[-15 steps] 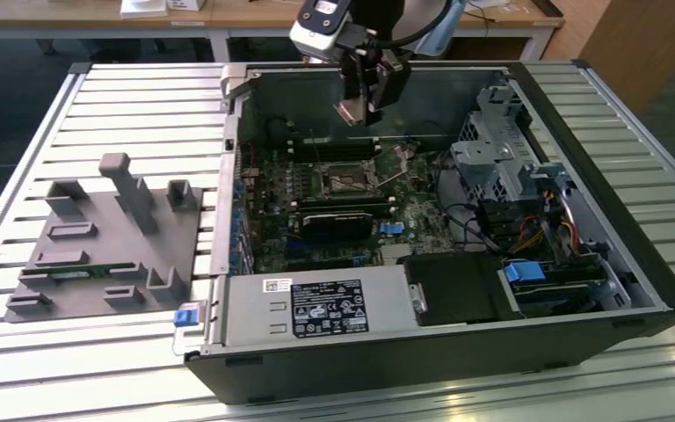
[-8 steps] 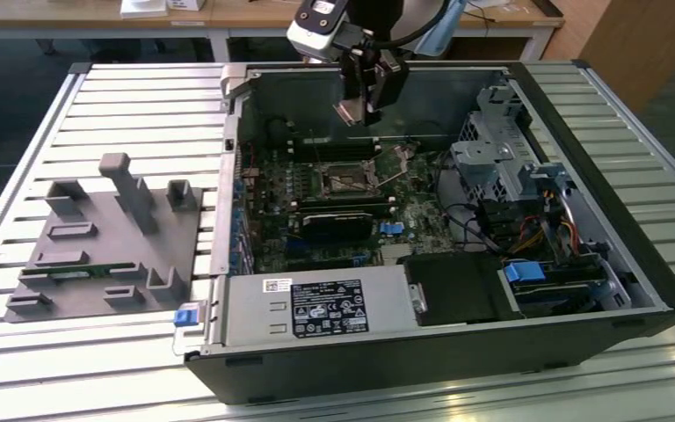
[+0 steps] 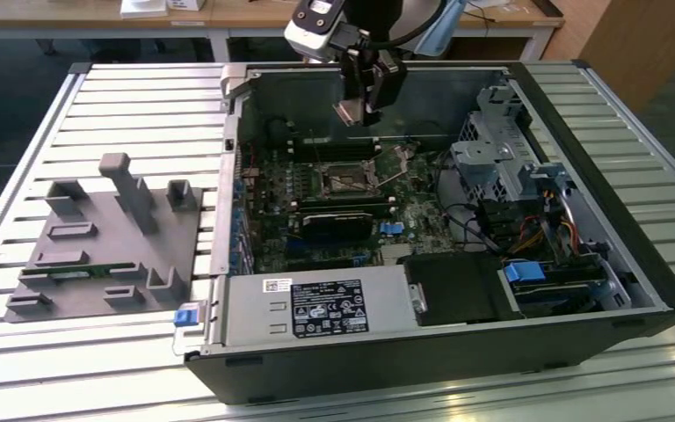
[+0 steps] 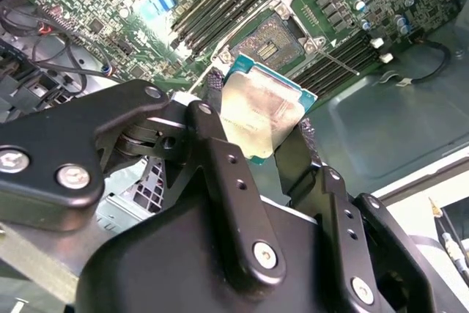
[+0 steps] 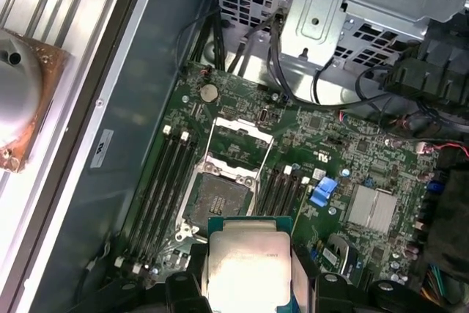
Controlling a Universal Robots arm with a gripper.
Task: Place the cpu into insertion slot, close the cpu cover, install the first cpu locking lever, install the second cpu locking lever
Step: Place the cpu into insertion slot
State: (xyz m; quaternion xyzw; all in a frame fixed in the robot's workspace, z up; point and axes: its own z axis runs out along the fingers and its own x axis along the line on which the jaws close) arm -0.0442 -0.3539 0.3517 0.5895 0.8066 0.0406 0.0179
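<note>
Hanging over the open computer case (image 3: 455,352) in the exterior view, the gripper (image 3: 361,114) is clamped on the cpu (image 3: 347,112) so it cannot fall. In the second wrist view, its fingers (image 4: 218,148) pinch two edges. In the first wrist view, the insertion slot (image 5: 218,199) sits bare, its cpu cover (image 5: 240,141) flipped up to let the chip in.

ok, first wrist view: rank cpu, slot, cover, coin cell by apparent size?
1. cpu, though it is nearest the camera, so unsure.
2. slot and cover: look alike, not ranked.
3. coin cell.
</note>
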